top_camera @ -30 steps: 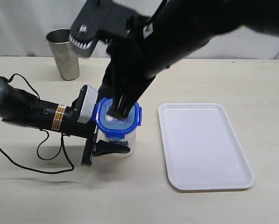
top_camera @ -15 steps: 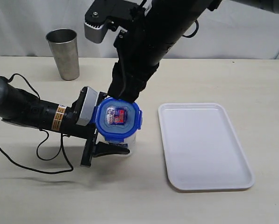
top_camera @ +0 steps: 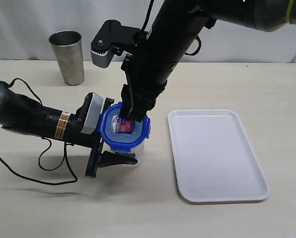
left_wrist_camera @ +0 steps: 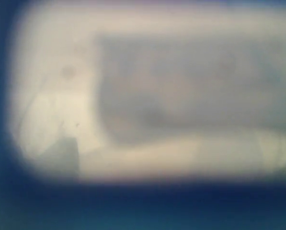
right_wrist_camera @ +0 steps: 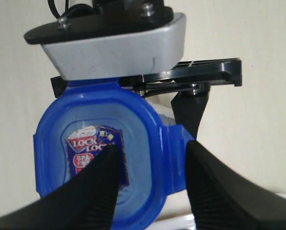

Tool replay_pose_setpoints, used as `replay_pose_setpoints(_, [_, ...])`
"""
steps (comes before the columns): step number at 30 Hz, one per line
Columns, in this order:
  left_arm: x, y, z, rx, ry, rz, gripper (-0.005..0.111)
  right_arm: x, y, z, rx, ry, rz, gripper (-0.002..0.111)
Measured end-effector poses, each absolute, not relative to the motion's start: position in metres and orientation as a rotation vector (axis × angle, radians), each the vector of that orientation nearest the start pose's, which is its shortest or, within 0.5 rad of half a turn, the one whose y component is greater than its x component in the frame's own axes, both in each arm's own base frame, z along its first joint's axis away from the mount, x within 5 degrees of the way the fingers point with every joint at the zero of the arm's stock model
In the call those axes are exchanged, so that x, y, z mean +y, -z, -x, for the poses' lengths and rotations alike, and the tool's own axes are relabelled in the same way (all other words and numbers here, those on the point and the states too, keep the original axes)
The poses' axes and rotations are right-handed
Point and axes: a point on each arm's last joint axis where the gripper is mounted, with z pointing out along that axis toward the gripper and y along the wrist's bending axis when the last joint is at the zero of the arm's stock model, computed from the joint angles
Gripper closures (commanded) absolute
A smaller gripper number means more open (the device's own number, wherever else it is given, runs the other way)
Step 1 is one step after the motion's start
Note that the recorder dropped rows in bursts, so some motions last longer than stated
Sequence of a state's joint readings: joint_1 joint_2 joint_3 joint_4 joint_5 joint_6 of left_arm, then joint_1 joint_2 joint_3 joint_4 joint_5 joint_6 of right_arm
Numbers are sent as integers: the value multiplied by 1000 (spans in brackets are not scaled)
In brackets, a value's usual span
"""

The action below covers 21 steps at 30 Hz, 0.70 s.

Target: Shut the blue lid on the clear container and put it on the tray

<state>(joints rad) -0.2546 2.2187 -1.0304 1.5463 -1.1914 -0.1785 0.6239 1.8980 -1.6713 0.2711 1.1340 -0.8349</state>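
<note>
The right jaws have dropped back over the blue lid (top_camera: pixel 113 135), part open, while the left jaws clamp the clear container (top_camera: pixel 139 154).

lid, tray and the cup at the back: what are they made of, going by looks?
Blue lid: translucent plastic, fairly glossy; the centre looks pale and see-through, and the flaps look moulded.
Tray: probably opaque white plastic; smooth with a soft sheen and a moulded, rounded rim.
Cup: brushed metal, seemingly steel; grey with streaky vertical reflections.
</note>
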Motion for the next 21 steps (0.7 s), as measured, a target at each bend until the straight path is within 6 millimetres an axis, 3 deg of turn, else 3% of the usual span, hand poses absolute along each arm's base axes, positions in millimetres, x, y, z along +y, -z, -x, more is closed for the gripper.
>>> replay_pose_setpoints(11, [-170, -82, -318, 1122, 873, -1656, 107, 260, -263, -324, 2288, -417, 1730, 72])
replay_pose_setpoints(15, [-170, -82, -319, 1135, 880, -1647, 107, 252, -259, -336, 2356, -523, 1615, 87])
replay_pose_setpoints(21, [-170, -82, -319, 1134, 879, -1647, 107, 247, -252, -339, 2400, -613, 1544, 87])
